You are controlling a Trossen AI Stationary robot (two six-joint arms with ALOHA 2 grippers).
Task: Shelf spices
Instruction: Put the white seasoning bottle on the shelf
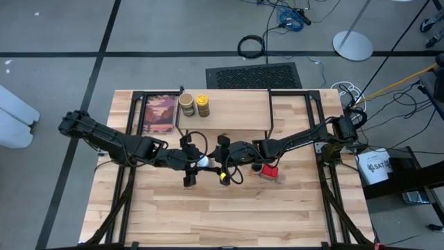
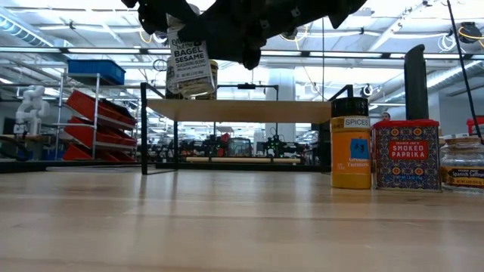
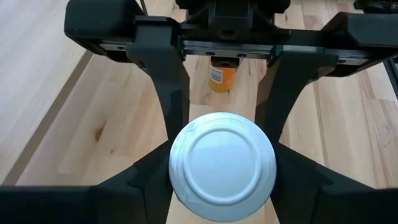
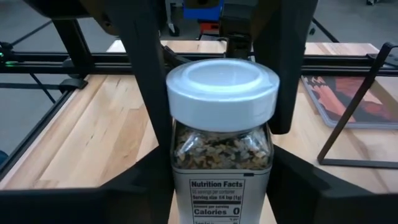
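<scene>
The white-lidded spice jar (image 1: pixel 202 162), labelled bagel sesame (image 2: pixel 189 64), hangs in the air between both grippers over the table's middle. My left gripper (image 3: pixel 222 171) is shut on its lid. My right gripper (image 4: pixel 221 186) is shut on its glass body. A tan jar (image 1: pixel 186 104) and a yellow-lidded jar (image 1: pixel 202 104) stand on the shelf (image 1: pixel 236 111), a light plank on black legs (image 2: pixel 242 110). The dark-lidded orange jar (image 2: pixel 350 151), the red paprika box (image 2: pixel 406 155) and another small jar (image 2: pixel 461 162) stand on the table. My left gripper pinches the jar's white lid (image 3: pixel 186 134) between its two fingers, one on each side of the rim, coming from the table's left and slanting down. My right gripper pinches the jar's glass body (image 4: pixel 221 146) below the lid, coming level from the table's right. The jar is lifted clear and stands nearly upright.
A flat reddish picture in a grey frame (image 1: pixel 158 114) lies at the table's far left beside the shelf. The red box (image 1: pixel 269 170) sits just under the right arm. Black metal frame bars (image 1: pixel 128 187) run along both table sides. Bare wood (image 1: pixel 229 215) spreads toward the near edge.
</scene>
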